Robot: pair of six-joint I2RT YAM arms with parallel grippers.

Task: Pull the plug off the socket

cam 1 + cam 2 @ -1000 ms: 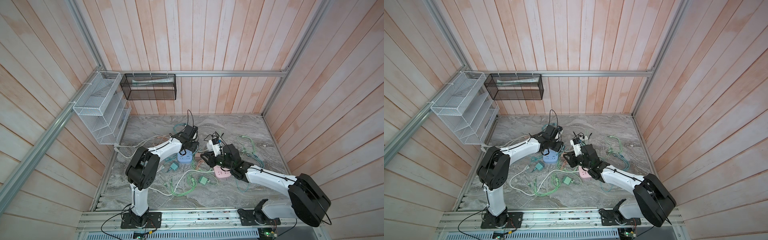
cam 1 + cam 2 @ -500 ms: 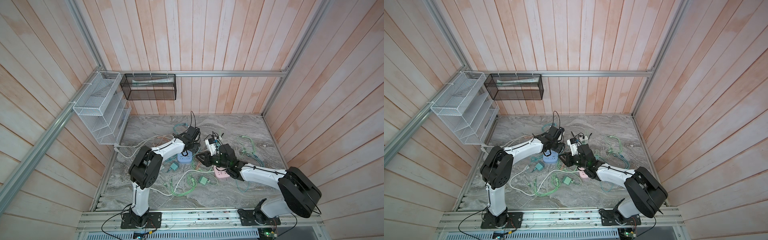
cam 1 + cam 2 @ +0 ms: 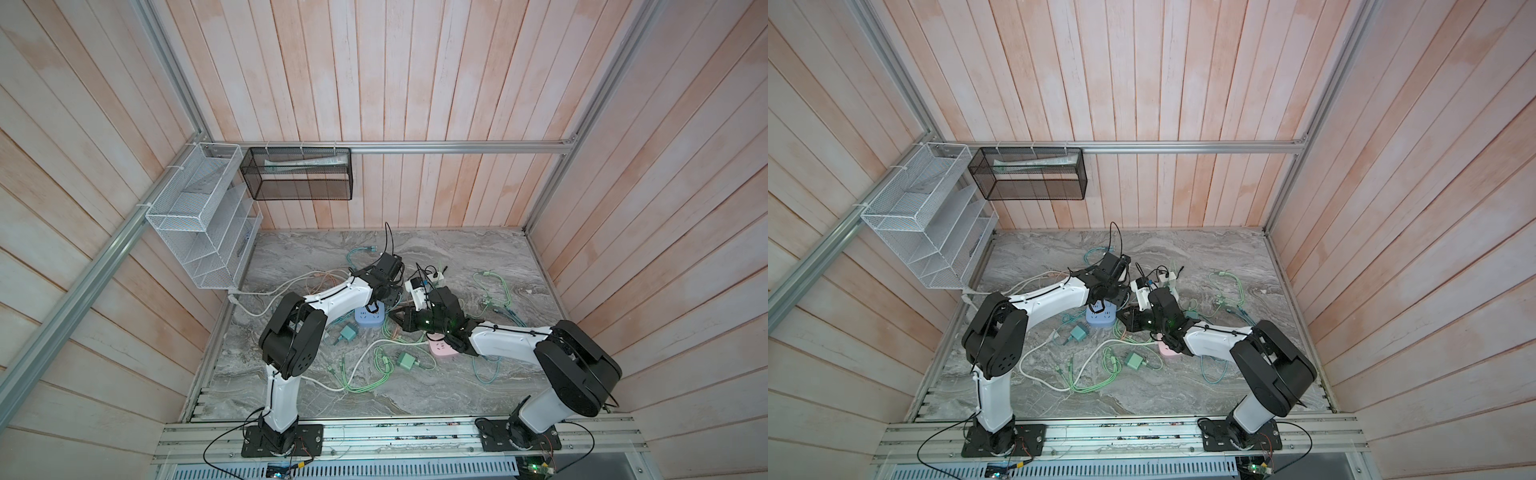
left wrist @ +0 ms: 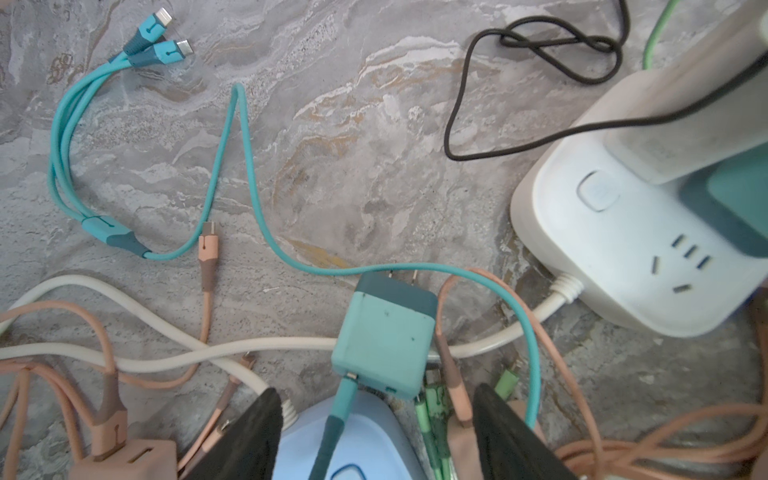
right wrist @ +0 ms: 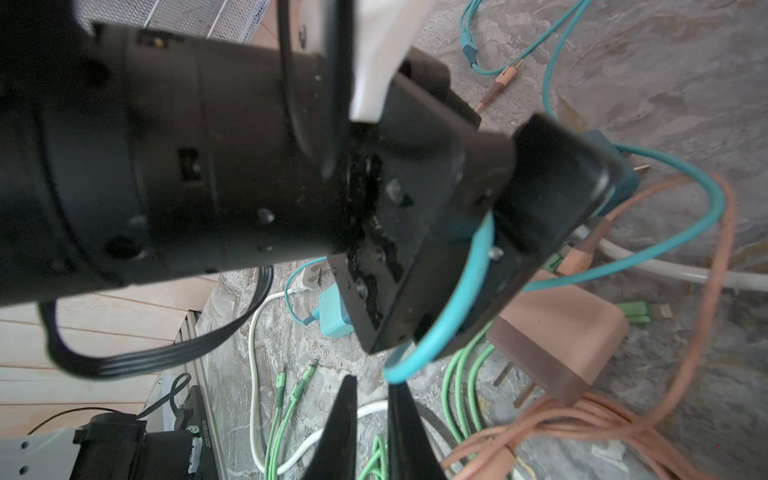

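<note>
A white wire rack [image 3: 195, 199] and a black mesh basket [image 3: 299, 185] hang from metal rails [image 3: 457, 146] on plank walls [image 3: 415, 83] above the grey marbled desk [image 3: 478, 253]. A pale tube-like item [image 3: 305, 163] lies in the basket.

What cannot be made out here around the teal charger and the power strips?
- Whether the left gripper grips the teal charger: the left wrist view's edge cuts the fingers; in the right wrist view the left gripper's body covers it.
- Blue power strip outlets: cut by that edge; too small in both top views.
- Pink power strip: partly under the right arm in both top views.
</note>
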